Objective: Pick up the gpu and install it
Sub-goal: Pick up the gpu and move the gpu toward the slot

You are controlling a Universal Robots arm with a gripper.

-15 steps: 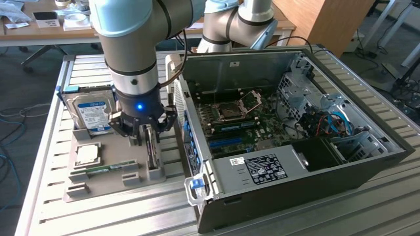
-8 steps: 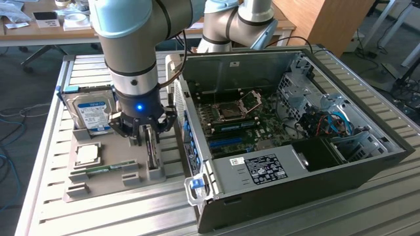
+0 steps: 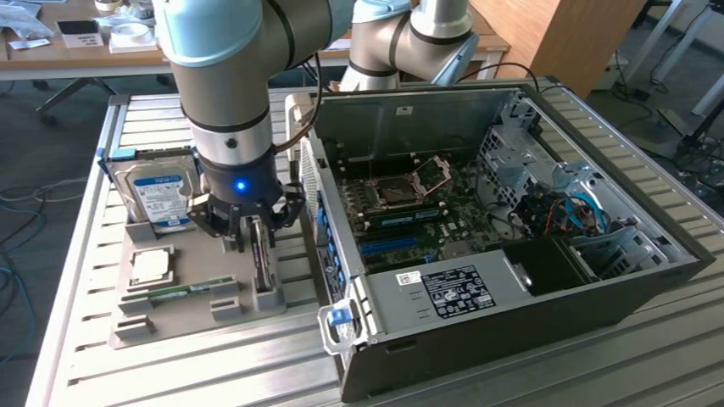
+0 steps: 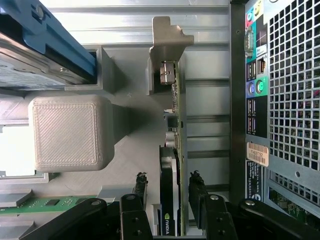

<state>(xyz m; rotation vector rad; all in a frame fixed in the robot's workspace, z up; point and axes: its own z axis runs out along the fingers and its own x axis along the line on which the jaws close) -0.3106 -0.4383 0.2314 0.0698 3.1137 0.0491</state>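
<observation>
Between parted end effector [image 4: 168, 176] fingers [image 4: 196, 192], wrist view: gpu [image 4: 179, 115] on edge.

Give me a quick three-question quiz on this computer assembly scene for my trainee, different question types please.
1. True or false: the gripper is shut on the graphics card.
2. Where is the card? A, on edge in the grey tray; B, in a person's hand; C, on the floor.
3. What colour is the hard drive label?
Key: 1 false, its fingers stand open either side; 2 A; 3 blue.
</observation>
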